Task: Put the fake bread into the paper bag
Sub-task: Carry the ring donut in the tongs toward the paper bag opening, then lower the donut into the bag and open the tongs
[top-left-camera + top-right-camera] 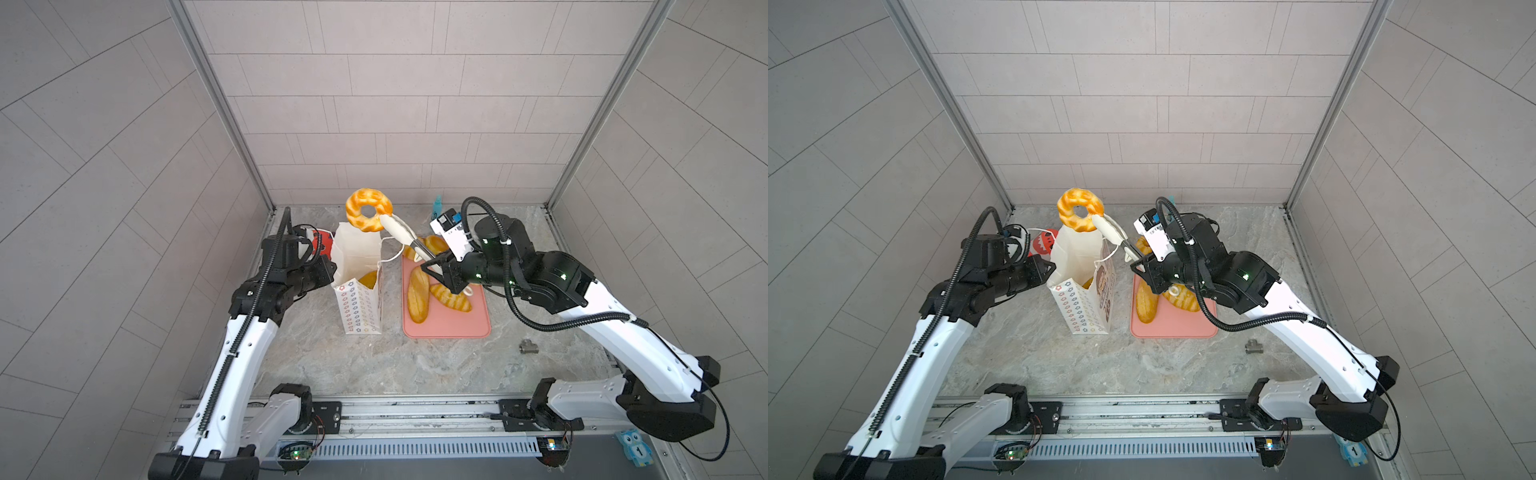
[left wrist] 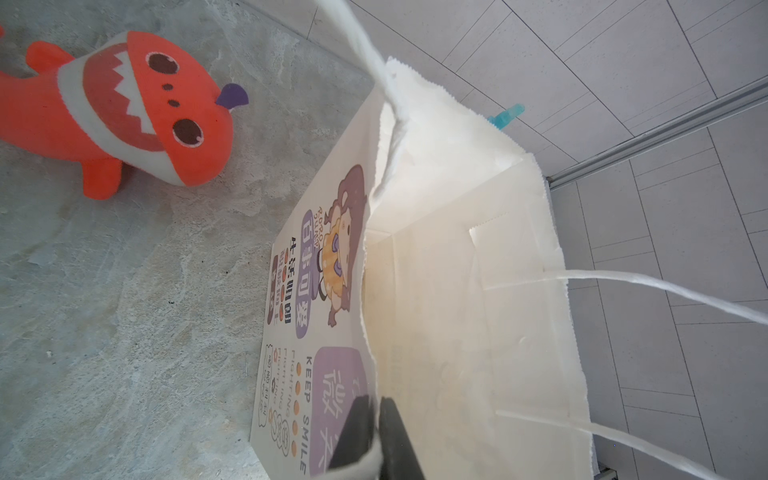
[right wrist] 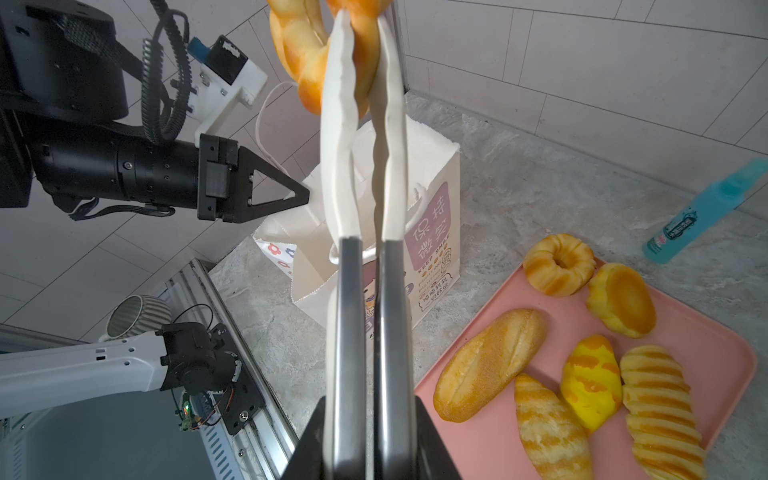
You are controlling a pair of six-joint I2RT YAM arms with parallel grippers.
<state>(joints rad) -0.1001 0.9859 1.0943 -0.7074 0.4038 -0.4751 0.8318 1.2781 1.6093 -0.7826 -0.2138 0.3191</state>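
The paper bag [image 2: 436,299] reads "KEEP SMILE" on its printed front.

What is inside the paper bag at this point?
A piece of golden bread shows low inside the paper bag in both top views. The bag's walls hide the rest of the bottom, so whether more lies there cannot be told.

KEEP SMILE and FIGHTING FIGHTING printed on the front of the paper bag [image 2: 436,311], 保持微笑 on its purple panel [image 3: 430,224], a 1 on the blue owl tag [image 1: 636,451], blue bottle [image 3: 702,216] label too blurred for me to read
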